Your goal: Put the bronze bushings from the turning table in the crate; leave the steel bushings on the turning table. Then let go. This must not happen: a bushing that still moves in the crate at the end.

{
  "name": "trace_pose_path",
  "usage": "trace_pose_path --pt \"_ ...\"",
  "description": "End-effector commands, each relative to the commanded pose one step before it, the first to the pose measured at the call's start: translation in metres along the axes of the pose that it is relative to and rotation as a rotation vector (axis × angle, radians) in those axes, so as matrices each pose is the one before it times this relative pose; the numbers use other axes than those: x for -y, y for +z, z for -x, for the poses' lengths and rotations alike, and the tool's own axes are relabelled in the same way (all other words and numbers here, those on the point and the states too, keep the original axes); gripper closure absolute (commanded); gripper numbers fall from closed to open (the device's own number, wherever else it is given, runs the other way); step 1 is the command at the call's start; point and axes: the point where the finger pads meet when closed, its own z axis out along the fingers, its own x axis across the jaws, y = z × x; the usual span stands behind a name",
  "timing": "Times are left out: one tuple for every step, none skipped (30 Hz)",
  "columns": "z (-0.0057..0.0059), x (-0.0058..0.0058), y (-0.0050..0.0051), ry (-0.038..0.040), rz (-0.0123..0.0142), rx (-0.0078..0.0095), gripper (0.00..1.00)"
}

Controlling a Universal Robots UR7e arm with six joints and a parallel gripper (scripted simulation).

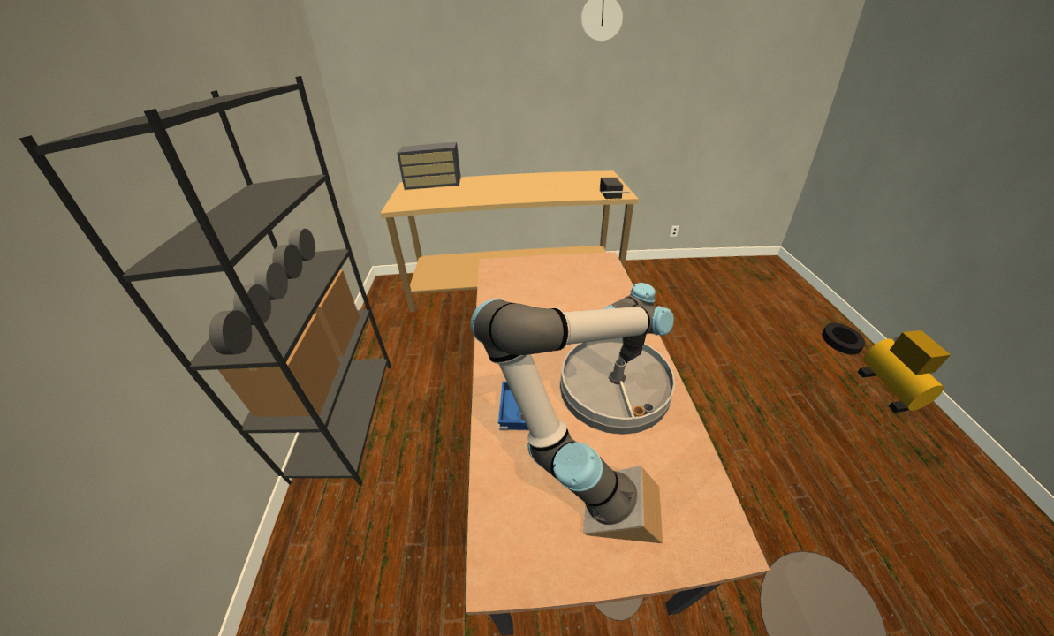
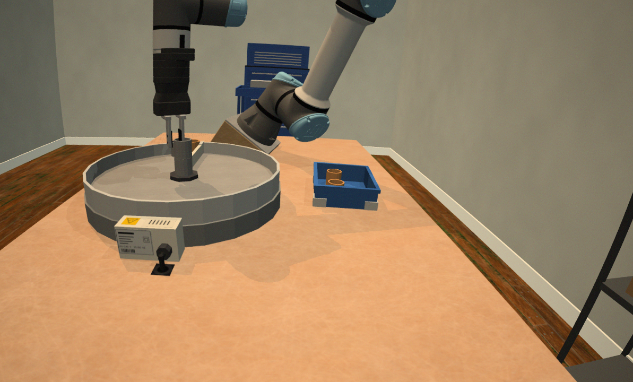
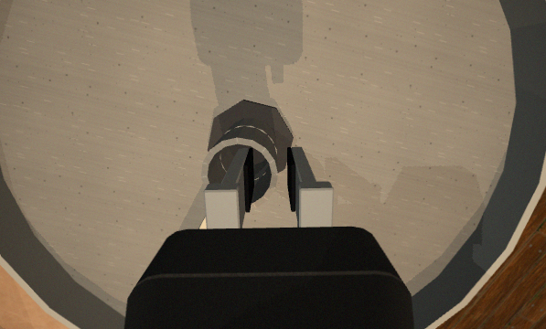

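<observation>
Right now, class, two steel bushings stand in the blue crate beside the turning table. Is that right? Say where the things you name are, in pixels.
Not quite: the exterior view shows that the two bushings [image 2: 334,177] are bronze, not steel. They do stand in the blue crate [image 1: 504,405] [image 2: 346,196] beside the turning table [image 1: 624,423] [image 2: 233,209] [image 3: 530,137].
</observation>
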Motion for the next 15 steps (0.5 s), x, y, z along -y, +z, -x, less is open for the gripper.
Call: trace_pose_path --pt "-0.00028 0.00002 -0.00069 -0.00011 -0.00028 -0.00102 0.53" --pt "0.0 0.0 0.0 0.0 0.0 0.0 0.53" --pt "0.0 0.0 0.0 0.0 0.0 0.0 0.53" --pt "0.0 0.0 0.0 0.0 0.0 0.0 0.53" --pt "0.0 0.0 0.0 0.0 0.0 0.0 0.53" --pt "-0.00001 0.00001 -0.00109 -0.00001 -0.00001 -0.00009 0.53" --pt "0.0 0.0 -0.00109 0.0 0.0 0.0 0.53" --pt "0.0 0.0 -0.00109 0.0 0.0 0.0 0.53" --pt "0.0 0.0 -0.00109 0.0 0.0 0.0 0.53" --pt "0.0 0.0 -0.00109 0.0 0.0 0.0 0.53" --pt "0.0 0.0 0.0 0.0 0.0 0.0 0.53" --pt "0.0 0.0 0.0 0.0 0.0 0.0 0.53" --pt "0.0 0.0 0.0 0.0 0.0 0.0 0.53" --pt "0.0 0.0 0.0 0.0 0.0 0.0 0.53" --pt "0.0 0.0 0.0 0.0 0.0 0.0 0.53"
